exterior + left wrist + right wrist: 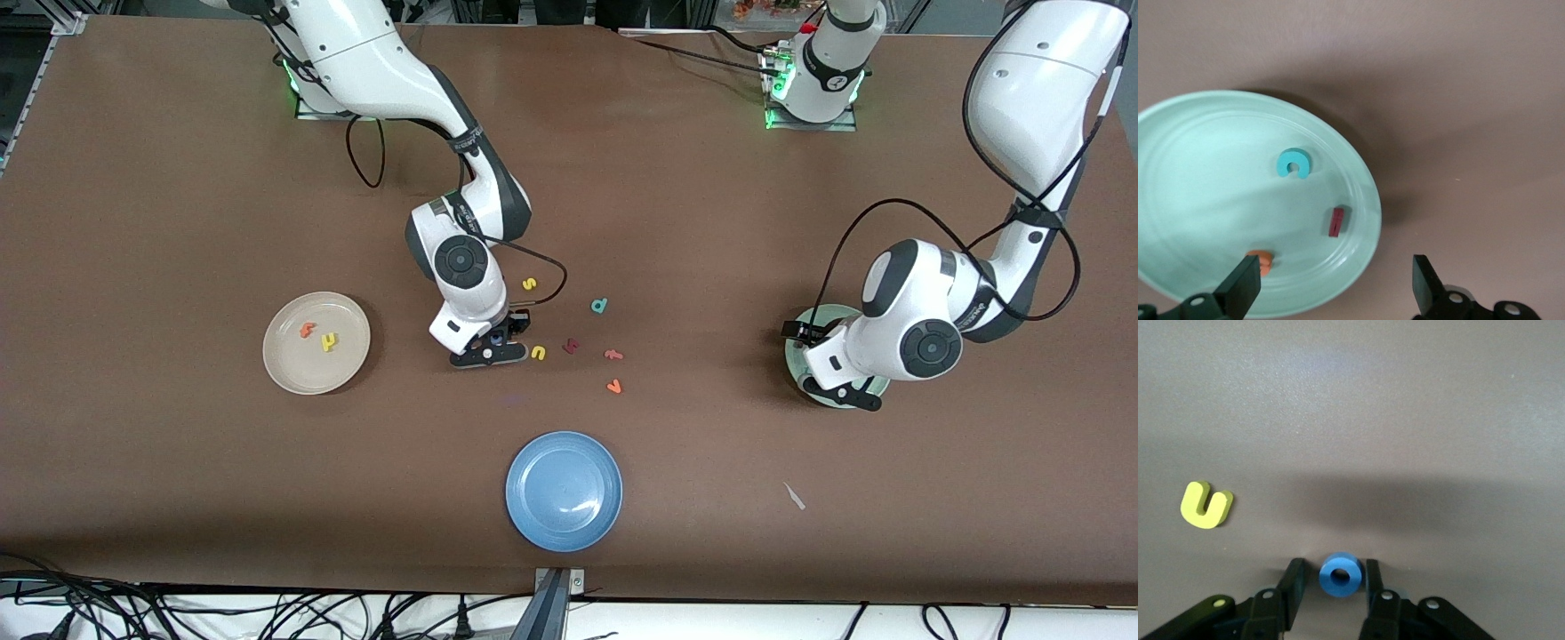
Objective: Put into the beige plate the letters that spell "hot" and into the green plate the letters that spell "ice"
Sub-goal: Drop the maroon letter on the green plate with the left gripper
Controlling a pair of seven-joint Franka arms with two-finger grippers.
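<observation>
A matte brown worktop (178, 196) fills nearly the whole front view, its covering smooth and plain. Light falls from above, soft and even, leaving a paler sheen across the middle of the surface and blurred dark shadows on it. A small white scrap (794, 496) lies on the worktop near its front-camera edge, toward the left arm's end. Along that edge runs a white ledge (711, 618) strewn with black cables (133, 609), and a grey metal bracket (558, 582) sits at its middle. At the edge by the bases, a bit of metal framing (67, 22) shows at the corner toward the right arm's end.
</observation>
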